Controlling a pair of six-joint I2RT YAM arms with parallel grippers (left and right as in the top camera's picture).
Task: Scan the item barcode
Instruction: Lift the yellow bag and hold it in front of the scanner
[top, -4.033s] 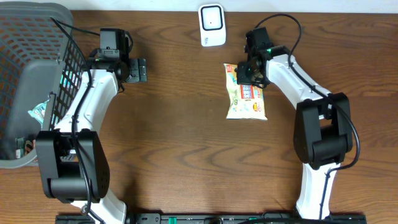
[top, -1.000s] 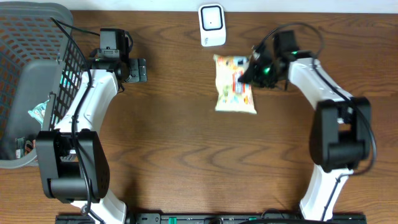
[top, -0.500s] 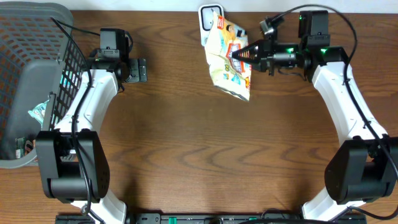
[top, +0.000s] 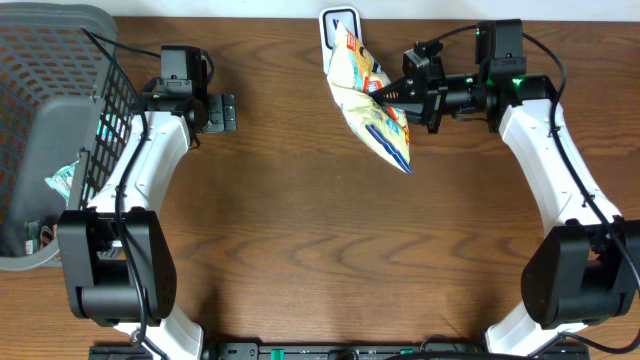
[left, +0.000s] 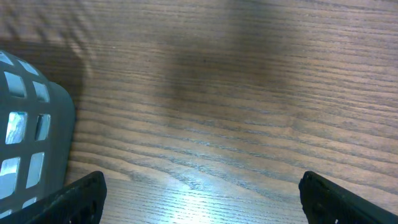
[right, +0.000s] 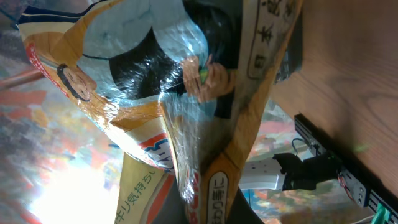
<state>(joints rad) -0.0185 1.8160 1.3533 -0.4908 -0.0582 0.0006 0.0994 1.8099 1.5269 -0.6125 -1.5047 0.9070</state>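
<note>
The item is a yellow snack bag (top: 366, 100) with blue and red print, held up off the table and tilted on edge in front of the white barcode scanner (top: 336, 20) at the back centre, which it partly covers. My right gripper (top: 392, 92) is shut on the bag's right edge. In the right wrist view the crinkled bag (right: 155, 99) covers much of the frame and hides all but the tips of the fingers. My left gripper (top: 222, 112) hovers open and empty over bare wood at the left, near the basket, its two black fingertips (left: 74, 199) far apart.
A grey mesh basket (top: 50, 140) with several packets inside stands at the far left; its corner (left: 28, 143) shows in the left wrist view. The dark wooden table (top: 320, 250) spreads between the arms.
My right gripper lifted the bag from the table, carried it back and left to the scanner, and over the last half second turned it more on edge. The left arm has not moved.
</note>
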